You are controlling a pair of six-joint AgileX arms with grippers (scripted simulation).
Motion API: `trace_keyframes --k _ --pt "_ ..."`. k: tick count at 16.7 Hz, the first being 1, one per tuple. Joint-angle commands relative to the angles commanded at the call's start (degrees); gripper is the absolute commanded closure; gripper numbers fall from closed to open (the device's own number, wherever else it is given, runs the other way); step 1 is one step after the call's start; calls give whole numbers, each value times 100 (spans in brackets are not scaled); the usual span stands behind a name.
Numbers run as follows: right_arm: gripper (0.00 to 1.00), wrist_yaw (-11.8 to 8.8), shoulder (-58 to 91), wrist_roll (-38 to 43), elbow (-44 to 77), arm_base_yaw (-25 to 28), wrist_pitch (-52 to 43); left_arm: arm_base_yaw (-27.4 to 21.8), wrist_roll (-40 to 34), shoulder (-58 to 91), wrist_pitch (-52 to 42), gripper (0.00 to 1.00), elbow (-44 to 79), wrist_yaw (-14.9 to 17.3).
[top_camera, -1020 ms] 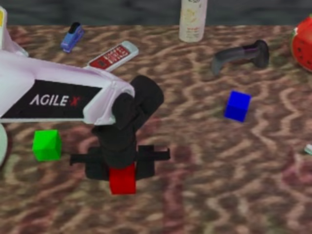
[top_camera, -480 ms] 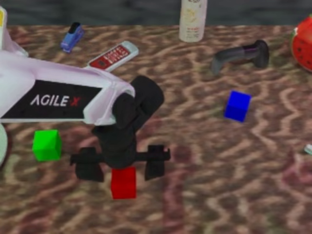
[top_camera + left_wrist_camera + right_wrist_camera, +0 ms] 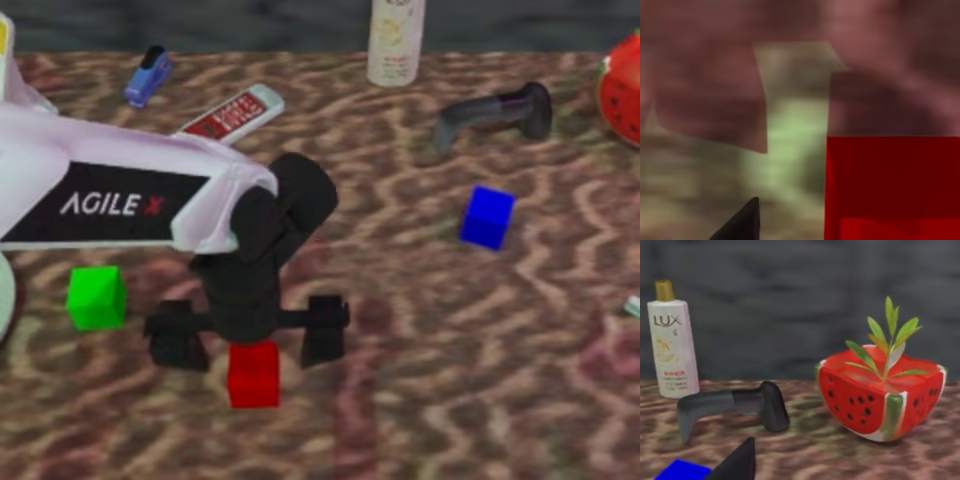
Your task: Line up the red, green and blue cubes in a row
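Red cube [image 3: 252, 374] sits on the table near-left of centre, free between my left gripper [image 3: 247, 335]'s spread jaws; I should lift straight up to avoid nudging it.

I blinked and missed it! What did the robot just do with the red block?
The left gripper let go of the red cube: its fingers spread wide and it lifted slightly, leaving the cube on the table. The green cube and blue cube stayed put.
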Motion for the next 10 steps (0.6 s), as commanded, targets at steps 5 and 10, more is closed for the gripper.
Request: trace_keyframes --k 5,10 --pt "0 0 0 0 0 0 0 63 -37 -423 -1024 0 520 -2" --pt "0 0 0 0 0 0 0 86 -29 -648 -1396 0 741 -4"
